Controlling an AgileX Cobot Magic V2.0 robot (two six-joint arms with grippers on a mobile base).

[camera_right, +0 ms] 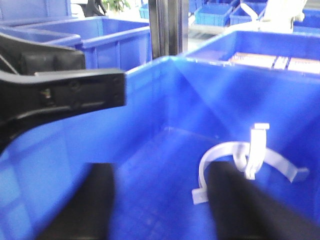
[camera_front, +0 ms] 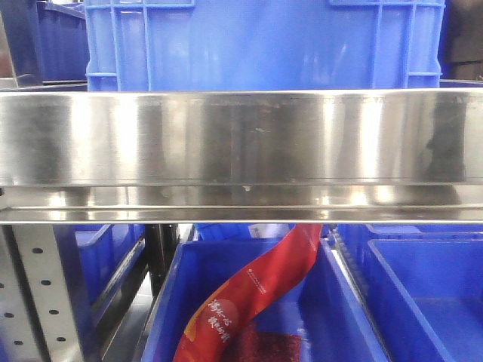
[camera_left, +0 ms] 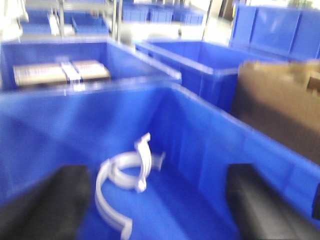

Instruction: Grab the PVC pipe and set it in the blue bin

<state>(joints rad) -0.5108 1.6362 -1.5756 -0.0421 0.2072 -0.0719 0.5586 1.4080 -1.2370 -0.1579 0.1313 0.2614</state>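
Observation:
The white PVC pipe (camera_right: pixel 209 167), a curved piece with a squared tab at its end, lies on the floor of a blue bin (camera_right: pixel 150 85). A second white curved piece (camera_right: pixel 257 145) is hooked into it and stands on edge. My right gripper (camera_right: pixel 160 205) is open above the bin floor, and its right finger (camera_right: pixel 245 205) overlaps the pipe's arc. The blurred left wrist view shows the same pipe (camera_left: pixel 102 197) from the other side. My left gripper (camera_left: pixel 157 210) is open, and the pipe sits just inside its left finger (camera_left: pixel 47 205). Neither gripper shows in the front view.
A black part of the other arm (camera_right: pixel 65 92) juts over the bin's left wall. Neighbouring blue bins (camera_left: pixel 200 60) hold flat boxes (camera_left: pixel 60 72); a brown cardboard box (camera_left: pixel 280 105) stands to the right. In front are a steel shelf rail (camera_front: pixel 241 143) and a red bag (camera_front: pixel 256 294).

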